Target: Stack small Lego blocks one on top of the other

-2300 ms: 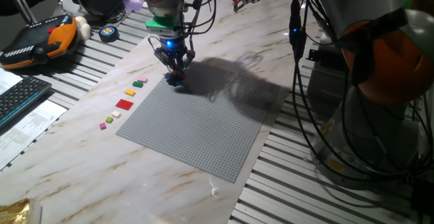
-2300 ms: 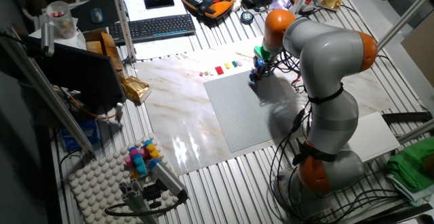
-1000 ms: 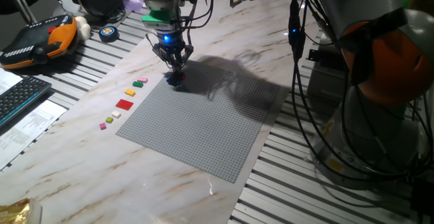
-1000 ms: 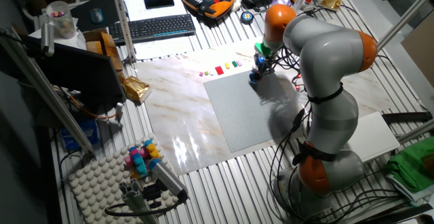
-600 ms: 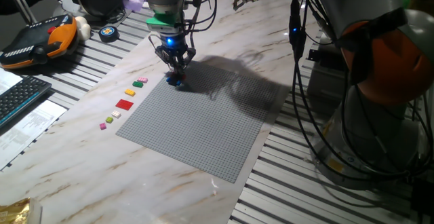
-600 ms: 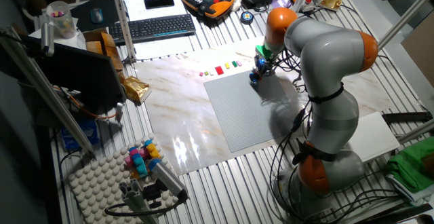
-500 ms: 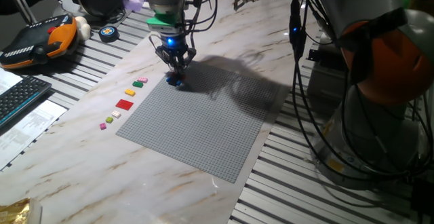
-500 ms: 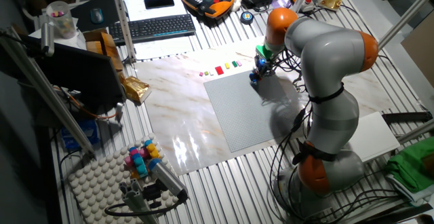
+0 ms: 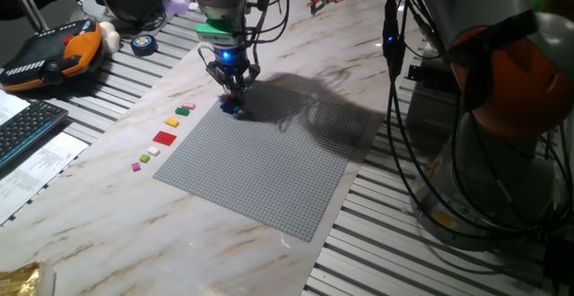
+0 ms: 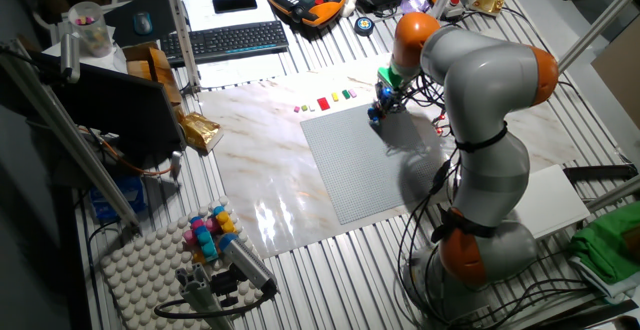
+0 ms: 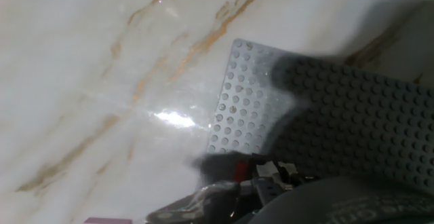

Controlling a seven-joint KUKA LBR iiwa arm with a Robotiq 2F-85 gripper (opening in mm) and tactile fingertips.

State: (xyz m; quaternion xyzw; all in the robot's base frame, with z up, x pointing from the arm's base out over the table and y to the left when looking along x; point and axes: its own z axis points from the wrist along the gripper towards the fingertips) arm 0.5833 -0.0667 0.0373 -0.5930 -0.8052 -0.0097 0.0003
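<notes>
My gripper [image 9: 236, 93] stands at the far left corner of the big grey studded plate [image 9: 269, 166], its fingertips right over a small blue block [image 9: 230, 108] with a bit of red [image 9: 238, 112] beside it. The other fixed view shows the gripper [image 10: 381, 104] over the same blue block [image 10: 373, 114]. In the hand view the plate's corner [image 11: 237, 102] is lit, and a red block [image 11: 242, 170] shows among dark blurred parts at the bottom edge. The black block cannot be made out. How the fingers stand on the blocks is hidden.
A row of tiny pieces lies on the marble left of the plate: green [image 9: 188, 106], yellow [image 9: 171, 122], the wider red square [image 9: 164, 137], white [image 9: 153, 151] and pink [image 9: 136, 166]. A keyboard [image 9: 22, 130] and an orange pendant [image 9: 54, 54] lie at the far left. The arm's base [image 9: 511, 108] and cables stand on the right.
One second ago the gripper stood in the same place. It has since stayed over the blue block and has barely moved in the last half second.
</notes>
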